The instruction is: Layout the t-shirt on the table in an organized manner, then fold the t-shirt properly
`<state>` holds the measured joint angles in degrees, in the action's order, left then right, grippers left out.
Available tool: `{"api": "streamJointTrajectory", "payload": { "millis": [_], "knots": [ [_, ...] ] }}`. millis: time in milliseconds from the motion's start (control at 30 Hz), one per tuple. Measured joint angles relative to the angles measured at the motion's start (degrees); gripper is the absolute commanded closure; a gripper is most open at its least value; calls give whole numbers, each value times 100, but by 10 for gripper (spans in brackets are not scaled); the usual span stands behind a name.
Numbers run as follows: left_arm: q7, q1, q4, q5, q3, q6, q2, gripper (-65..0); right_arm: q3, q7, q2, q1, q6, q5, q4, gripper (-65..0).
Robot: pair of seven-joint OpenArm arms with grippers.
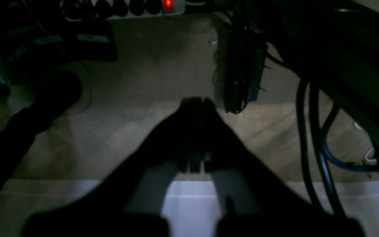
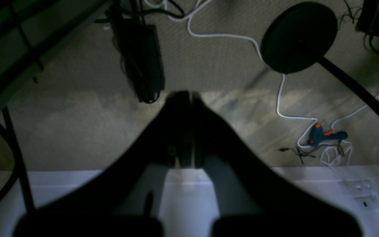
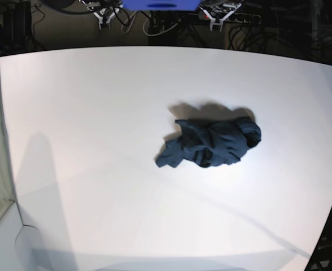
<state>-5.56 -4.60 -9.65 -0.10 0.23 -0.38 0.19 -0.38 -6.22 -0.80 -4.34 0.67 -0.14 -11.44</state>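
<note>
The t-shirt [image 3: 210,142] lies crumpled mid-table [image 3: 87,113], untouched, since both grippers, left [image 1: 196,100] and right [image 2: 183,95], hang off-table with jaws closed, empty.

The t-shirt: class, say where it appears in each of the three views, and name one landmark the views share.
Base: the t-shirt lies crumpled right of centre on the table.
Left wrist: not in it.
Right wrist: not in it.
Shared landmark: the floor, which shows beside the table in the base view and in both wrist views.
</note>
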Motion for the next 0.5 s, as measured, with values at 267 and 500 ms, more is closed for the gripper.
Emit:
{"api": "streamJointTrajectory", "payload": {
  "millis": [267,500],
  "knots": [
    [0,-2,0,2,22,0,-20,0,0,0,-15,0,-2,0,0,0],
    [2,-2,0,0,22,20,-114,0,0,15,-15,-48,-2,0,-20,0]
  ]
}}
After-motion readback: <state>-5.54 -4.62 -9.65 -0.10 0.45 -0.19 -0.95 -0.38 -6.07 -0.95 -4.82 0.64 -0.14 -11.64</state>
